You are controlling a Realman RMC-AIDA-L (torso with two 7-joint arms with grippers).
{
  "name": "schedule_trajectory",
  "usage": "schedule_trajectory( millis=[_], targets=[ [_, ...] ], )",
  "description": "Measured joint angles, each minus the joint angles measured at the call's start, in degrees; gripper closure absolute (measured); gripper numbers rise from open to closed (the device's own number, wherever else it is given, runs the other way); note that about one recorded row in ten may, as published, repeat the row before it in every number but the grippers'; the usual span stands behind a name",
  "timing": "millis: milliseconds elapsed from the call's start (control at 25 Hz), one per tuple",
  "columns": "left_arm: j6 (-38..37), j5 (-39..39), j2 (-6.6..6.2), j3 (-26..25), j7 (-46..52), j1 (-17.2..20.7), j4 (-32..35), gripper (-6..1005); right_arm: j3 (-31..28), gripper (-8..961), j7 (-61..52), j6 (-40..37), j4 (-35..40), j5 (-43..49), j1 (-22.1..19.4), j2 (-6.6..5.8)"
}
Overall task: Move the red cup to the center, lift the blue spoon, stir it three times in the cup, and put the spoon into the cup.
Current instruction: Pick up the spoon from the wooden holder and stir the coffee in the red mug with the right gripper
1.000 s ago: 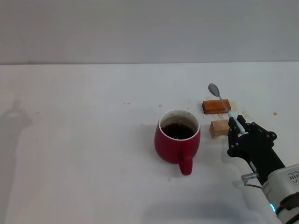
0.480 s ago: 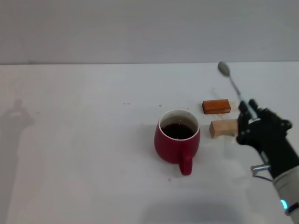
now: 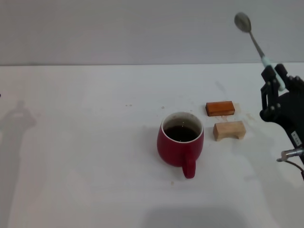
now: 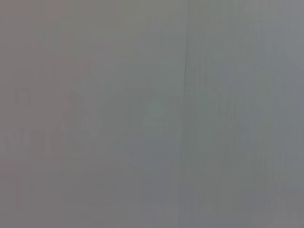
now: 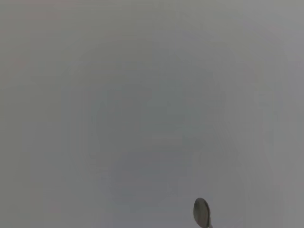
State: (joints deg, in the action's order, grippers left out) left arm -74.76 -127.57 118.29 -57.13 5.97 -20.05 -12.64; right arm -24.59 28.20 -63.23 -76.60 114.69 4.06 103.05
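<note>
The red cup stands near the middle of the white table, handle toward me, dark liquid inside. My right gripper is at the right edge of the head view, raised well above the table and to the right of the cup. It is shut on the pale-blue handle of the blue spoon, which points up and away with its grey bowl topmost. The spoon's bowl also shows in the right wrist view against the grey wall. The left gripper is out of view.
An orange-brown block and a tan wooden block lie just right of the cup, below and left of the raised gripper. The white table ends at a grey wall behind.
My right gripper has lifted the spoon off the blocks, rising and moving right. The spoon's bowl now stands high against the wall. The cup and blocks have not moved.
</note>
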Motion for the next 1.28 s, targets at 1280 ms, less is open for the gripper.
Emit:
schedule_trajectory(
  millis=[1280],
  targets=[
    [2.26, 0.05, 0.0, 0.0, -0.27, -2.37, 0.86, 950, -37.03, 818, 22.78, 72.72, -32.74, 13.28, -22.01, 11.23]
  ],
)
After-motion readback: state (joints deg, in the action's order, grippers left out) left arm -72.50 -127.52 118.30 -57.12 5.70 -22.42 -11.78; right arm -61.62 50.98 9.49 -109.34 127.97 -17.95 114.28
